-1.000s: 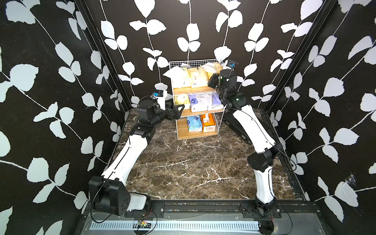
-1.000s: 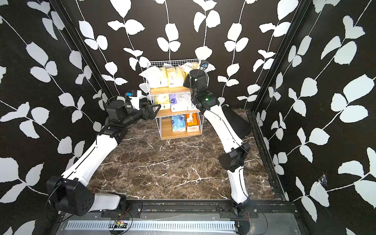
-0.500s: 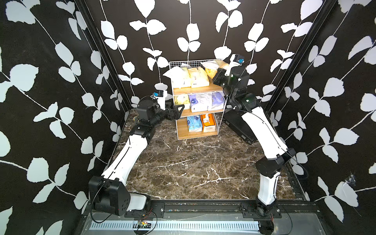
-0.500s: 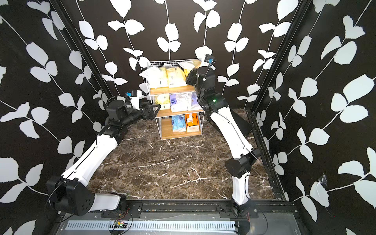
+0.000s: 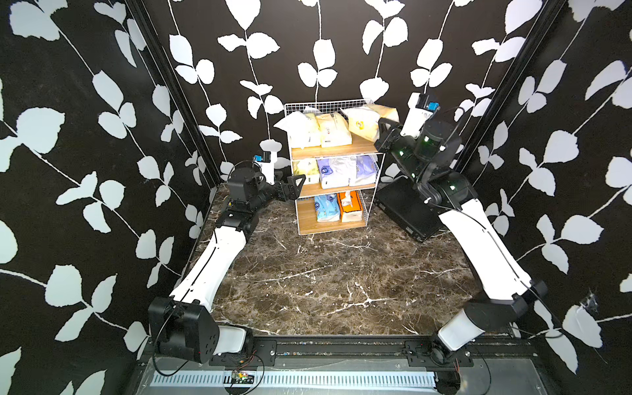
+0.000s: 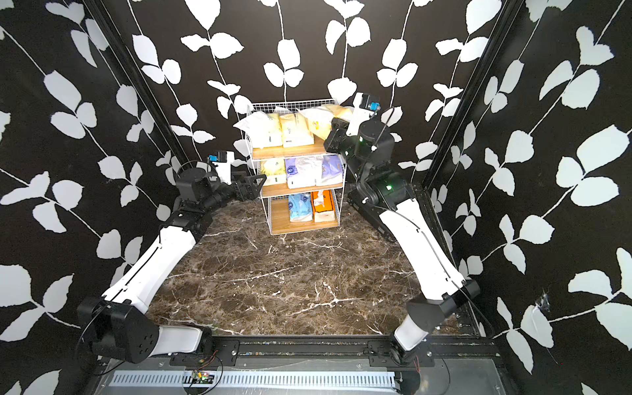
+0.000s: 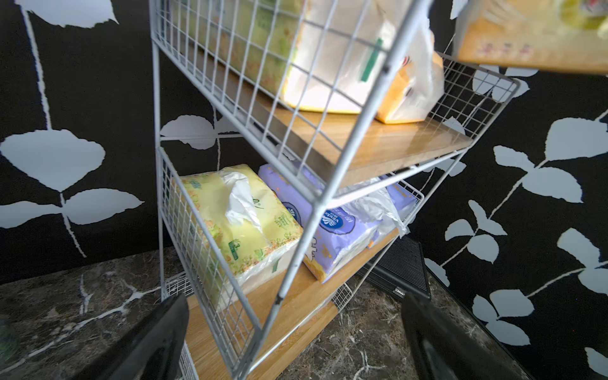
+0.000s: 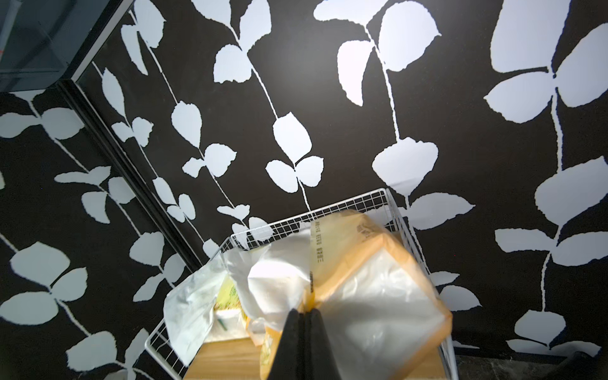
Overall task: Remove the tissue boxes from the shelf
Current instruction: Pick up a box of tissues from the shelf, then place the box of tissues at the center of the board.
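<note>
Standing at the middle of the far edge of the brown marble desk (image 5: 325,273), the three-tier white wire shelf with wooden boards (image 5: 333,150) carries tissue packs on every board. A large flat black case (image 5: 403,208) sits beside it toward the far right corner. One pale yellow soft plastic tissue pack (image 5: 364,124) tilts over the top board's right end, its wrapper pinched in the tightly closed right jaws. The left jaws gape wide just beside the shelf's left front post, at the middle board, holding nothing.
</note>
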`<state>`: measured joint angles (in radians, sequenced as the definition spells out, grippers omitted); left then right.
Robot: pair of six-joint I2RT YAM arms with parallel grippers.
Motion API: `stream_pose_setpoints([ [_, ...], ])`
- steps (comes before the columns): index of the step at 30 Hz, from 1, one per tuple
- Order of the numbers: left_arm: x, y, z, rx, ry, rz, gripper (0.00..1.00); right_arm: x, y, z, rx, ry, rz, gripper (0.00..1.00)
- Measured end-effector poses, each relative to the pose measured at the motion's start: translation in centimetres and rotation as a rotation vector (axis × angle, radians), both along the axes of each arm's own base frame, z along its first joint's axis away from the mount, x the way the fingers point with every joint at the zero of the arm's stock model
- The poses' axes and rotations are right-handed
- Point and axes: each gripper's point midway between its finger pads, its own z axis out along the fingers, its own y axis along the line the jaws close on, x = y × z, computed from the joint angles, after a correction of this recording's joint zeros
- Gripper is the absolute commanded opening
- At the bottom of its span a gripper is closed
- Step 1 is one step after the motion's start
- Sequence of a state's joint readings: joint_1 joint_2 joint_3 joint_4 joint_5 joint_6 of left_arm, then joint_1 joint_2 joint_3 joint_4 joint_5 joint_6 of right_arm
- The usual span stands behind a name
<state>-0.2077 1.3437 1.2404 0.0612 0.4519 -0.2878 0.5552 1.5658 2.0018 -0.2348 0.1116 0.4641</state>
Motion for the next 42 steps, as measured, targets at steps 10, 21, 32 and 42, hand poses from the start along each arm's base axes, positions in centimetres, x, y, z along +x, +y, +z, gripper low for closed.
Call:
stream_pose_setpoints([
  [10, -2.6, 3.1, 3.0, 0.069, -0.049, 0.118, 0.99, -9.4, -2.5, -2.7, -0.013, -0.003, 0.163, 0.0],
  [21, -14.7, 6.0, 3.5, -0.081, -0.08, 0.211, 0.99, -11.8, 3.3, -20.4, -0.065, 0.232, 0.427, 0.0],
  [32, -18.8, 7.0, -2.5, -0.128, 0.014, 0.225, 0.93, -16.6, 8.2, -38.3, -0.175, 0.418, 0.612, 0.0],
  [42, -17.7, 4.3, -11.7, -0.063, 0.221, 0.175, 0.96, -17.8, 6.9, -43.1, -0.21, 0.408, 0.591, 0.0],
])
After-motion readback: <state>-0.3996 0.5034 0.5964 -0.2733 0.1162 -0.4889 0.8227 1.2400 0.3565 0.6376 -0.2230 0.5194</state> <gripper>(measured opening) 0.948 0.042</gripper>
